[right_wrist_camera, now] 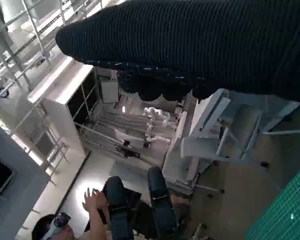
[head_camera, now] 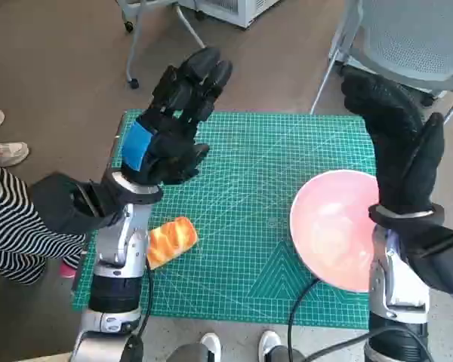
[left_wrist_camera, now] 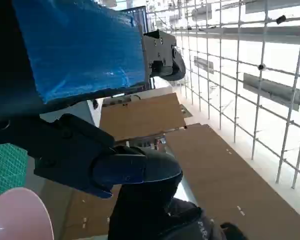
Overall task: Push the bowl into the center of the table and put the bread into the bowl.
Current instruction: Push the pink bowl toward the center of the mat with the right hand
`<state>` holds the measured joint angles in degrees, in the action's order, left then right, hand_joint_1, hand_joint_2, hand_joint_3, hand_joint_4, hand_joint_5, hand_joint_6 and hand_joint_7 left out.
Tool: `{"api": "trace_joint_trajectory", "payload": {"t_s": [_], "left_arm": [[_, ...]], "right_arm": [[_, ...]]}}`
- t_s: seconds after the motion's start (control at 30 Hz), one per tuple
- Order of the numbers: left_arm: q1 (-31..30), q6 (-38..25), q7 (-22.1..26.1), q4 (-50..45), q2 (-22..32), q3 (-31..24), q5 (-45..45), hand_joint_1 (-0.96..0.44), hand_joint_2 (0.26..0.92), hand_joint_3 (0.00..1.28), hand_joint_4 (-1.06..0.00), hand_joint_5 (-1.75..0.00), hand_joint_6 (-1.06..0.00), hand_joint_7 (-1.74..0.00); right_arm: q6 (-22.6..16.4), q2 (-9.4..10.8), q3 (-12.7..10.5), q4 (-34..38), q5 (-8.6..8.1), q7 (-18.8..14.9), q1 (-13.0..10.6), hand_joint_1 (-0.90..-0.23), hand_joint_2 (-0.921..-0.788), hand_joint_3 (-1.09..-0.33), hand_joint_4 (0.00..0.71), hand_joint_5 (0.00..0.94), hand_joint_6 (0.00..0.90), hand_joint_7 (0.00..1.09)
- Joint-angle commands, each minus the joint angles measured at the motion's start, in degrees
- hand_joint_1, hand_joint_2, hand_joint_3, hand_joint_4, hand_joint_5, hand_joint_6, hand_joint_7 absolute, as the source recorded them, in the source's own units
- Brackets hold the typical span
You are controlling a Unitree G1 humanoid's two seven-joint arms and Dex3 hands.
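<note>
Head view, read from left to right. At the far left a person in striped clothing [head_camera: 4,226] is seen beside the desk [head_camera: 249,249], which is covered by a green cutting mat [head_camera: 257,173]. The left hand [head_camera: 174,124] is raised above the left part of the mat, its fingers loosely spread and nothing held in them. Below it, beside the left forearm, the bread [head_camera: 170,240] is shown lying on the mat near the left edge, untouched. Further right, the pink bowl [head_camera: 336,226] is shown at the right side of the mat, well apart from the bread and clearly off centre; its far right rim is partly hidden by the right forearm. The right hand [head_camera: 396,139] is held up above and beyond the bowl, its gloved fingers extended and empty; no contact with the bowl is visible. A grey chair [head_camera: 408,38] is seen behind it.

The first step, the push of the bowl, is judged not yet done. For the next move, the right hand would need to be lowered to the bowl's outer right wall and the bowl slid leftward towards the middle of the mat, low enough that it is not tipped. The bread would then be grasped by the left hand.
</note>
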<state>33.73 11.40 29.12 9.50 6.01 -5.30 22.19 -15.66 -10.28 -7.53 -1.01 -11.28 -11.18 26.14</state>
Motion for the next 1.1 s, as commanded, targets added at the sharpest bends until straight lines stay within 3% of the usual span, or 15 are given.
{"api": "trace_joint_trajectory", "payload": {"t_s": [0.03, 0.87, 1.1], "left_arm": [[0.25, 0.19, -0.1, -0.51, 0.09, 0.26, -0.64, -0.68, 0.921, 0.37, 0.0, -0.16, 0.0, -0.51], [0.36, 0.01, 0.29, -0.59, 0.0, 0.37, -0.35, -0.66, 0.921, 0.38, 0.0, -0.16, 0.0, -0.51], [-0.08, -0.06, 0.29, -0.9, 0.06, 0.33, -0.29, -0.66, 0.921, 0.38, 0.0, -0.15, 0.0, -0.51]], "right_arm": [[1.18, -0.03, -0.21, 0.16, -0.57, -0.37, -0.98, -0.714, -0.921, -0.706, 0.216, 0.0, 0.113, 0.55], [1.52, -0.28, -0.62, -0.37, -0.7, -0.62, -1.49, -0.714, -0.921, -0.705, 0.216, 0.0, 0.113, 0.55], [-0.17, -2.37, -3.23, -0.06, -1.84, -2.17, -3.55, -0.719, -0.921, -0.707, 0.217, 0.001, 0.113, 0.55]]}}
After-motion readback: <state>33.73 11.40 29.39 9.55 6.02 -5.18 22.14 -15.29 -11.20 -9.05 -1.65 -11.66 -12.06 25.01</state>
